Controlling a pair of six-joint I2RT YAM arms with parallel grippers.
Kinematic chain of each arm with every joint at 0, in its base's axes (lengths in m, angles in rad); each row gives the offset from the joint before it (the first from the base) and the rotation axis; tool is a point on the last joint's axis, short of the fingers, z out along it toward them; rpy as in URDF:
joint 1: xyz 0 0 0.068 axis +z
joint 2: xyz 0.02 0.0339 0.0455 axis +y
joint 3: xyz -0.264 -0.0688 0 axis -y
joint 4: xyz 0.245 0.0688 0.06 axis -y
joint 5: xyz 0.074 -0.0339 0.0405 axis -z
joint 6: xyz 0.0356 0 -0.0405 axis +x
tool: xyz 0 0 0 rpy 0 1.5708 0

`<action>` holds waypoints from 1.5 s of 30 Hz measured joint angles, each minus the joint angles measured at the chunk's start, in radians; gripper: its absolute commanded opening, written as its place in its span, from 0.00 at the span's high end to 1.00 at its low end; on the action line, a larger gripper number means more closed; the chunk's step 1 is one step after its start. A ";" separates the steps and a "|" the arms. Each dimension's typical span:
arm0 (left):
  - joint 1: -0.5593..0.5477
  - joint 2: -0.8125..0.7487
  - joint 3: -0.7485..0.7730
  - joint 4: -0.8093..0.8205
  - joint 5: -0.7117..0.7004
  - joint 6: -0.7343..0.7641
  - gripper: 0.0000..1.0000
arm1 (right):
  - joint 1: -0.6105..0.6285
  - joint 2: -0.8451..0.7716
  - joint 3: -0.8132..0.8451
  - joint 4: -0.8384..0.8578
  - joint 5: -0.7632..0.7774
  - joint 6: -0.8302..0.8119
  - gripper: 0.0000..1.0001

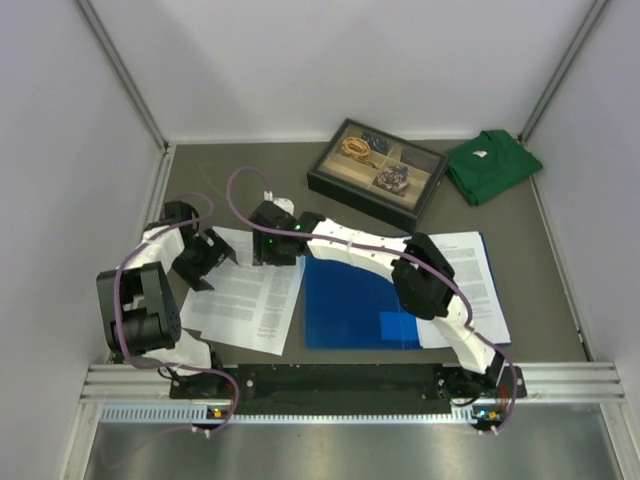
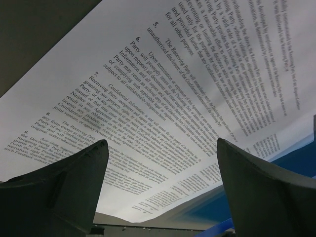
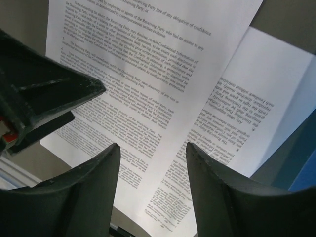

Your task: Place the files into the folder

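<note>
Blue folder (image 1: 350,300) spread open and flat on the grey tabletop (image 1: 550,260), with a lighter blue pocket (image 1: 400,325) at its near edge. On the folder's right half, printed sheets (image 1: 475,285) lying flat and partly covering the blue.

Just left of the folder, the files (image 1: 245,300): loose white pages of black text, slightly fanned, right edge meeting or lapping the folder's left edge, not inside it.

Left fingers (image 2: 59,190) low over the far-left part of the files, well left of the folder. Spread wide, nothing between them, only printed paper below.

Right fingers (image 3: 84,192) just left of the folder's far-left corner, above the far edge of the files, with the right arm (image 1: 370,250) stretched across the folder's far side. Apart by a narrower gap, clamped on nothing, page text showing through the gap. In the right wrist view, one dark finger of the left pair close by on the left, two overlapping pages underneath, a strip of blue at the right.

Beyond the folder, a black-framed tray (image 1: 375,172) holding small items. Beyond the folder's right side, a folded green shirt (image 1: 490,165)
</note>
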State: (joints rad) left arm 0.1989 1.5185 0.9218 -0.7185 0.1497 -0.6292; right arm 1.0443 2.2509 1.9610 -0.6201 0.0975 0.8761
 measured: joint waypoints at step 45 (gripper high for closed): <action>0.069 0.092 -0.022 0.013 0.100 -0.085 0.16 | 0.060 0.048 -0.156 0.277 0.115 0.153 0.19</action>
State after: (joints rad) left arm 0.2684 1.6100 0.8997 -0.7055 0.2501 -0.7147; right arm 1.1038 2.2993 1.8053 -0.3435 0.2123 1.0290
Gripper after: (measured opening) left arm 0.833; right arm 0.803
